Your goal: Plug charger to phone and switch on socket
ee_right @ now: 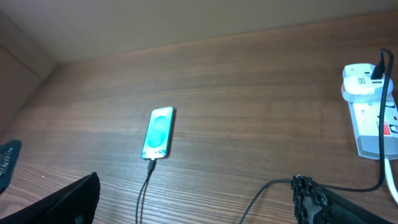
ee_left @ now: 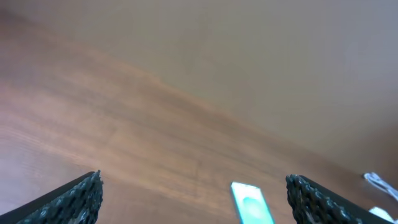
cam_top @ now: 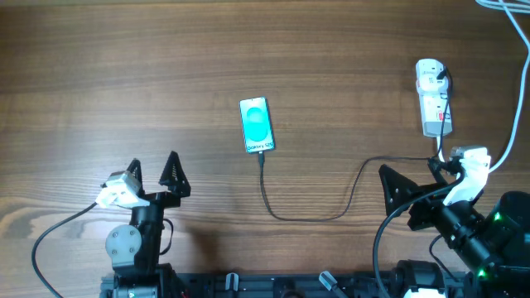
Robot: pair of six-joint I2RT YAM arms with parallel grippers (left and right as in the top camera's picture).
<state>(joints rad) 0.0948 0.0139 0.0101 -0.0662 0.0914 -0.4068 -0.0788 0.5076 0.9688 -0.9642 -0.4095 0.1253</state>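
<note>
Phone (cam_top: 257, 125): cyan screen lit, lying flat, centre.
Socket (cam_top: 433, 98): white strip, black plug inserted, far right.
Charger (cam_top: 306, 217): thin black cable, curving from Phone's near end toward Socket.

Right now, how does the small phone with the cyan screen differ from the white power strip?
The small phone with the cyan screen glows blue mid-table; the white power strip is white, at the right. The thin black cable meets the phone's near end, while a black plug sits in the strip's far end. Both lie flat on the wooden table.
</note>
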